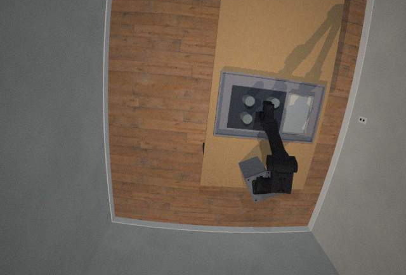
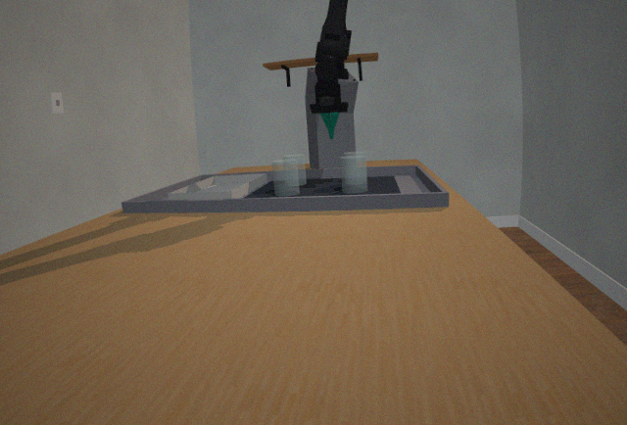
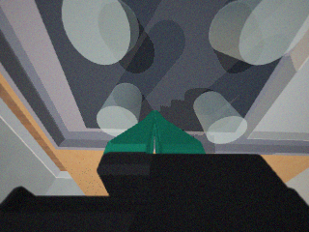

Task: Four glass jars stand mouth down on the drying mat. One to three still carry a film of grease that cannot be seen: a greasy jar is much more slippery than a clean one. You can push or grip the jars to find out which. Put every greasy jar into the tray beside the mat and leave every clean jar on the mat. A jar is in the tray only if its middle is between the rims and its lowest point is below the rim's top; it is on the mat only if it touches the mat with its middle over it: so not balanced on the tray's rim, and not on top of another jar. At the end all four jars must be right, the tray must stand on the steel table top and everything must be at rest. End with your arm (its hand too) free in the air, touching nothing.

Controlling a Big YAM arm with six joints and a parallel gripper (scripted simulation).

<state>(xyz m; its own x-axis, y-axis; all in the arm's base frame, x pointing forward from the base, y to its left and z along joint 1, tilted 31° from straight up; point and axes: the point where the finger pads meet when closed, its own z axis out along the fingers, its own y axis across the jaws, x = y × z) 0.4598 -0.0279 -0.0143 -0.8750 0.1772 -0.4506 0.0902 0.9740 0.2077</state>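
Green claw (image 2: 330,132), closed and empty, hangs above jars (image 2: 353,172).

The closed green-fingered gripper (image 2: 331,125) hangs well above the dark grey drying mat (image 2: 380,185), over the open lane between the four upturned clear glass jars. In the exterior view, one jar (image 2: 354,172) stands right of that lane and two more (image 2: 286,177) crowd close together on its left, one behind the other. The wrist view shows all four, a near pair (image 3: 120,110) and a far pair (image 3: 99,28), with bare mat running between them. The pale shallow tray (image 2: 222,186) lies left of the mat, its low rim the only barrier there, and the raised grey steel border (image 2: 283,204) rings everything.
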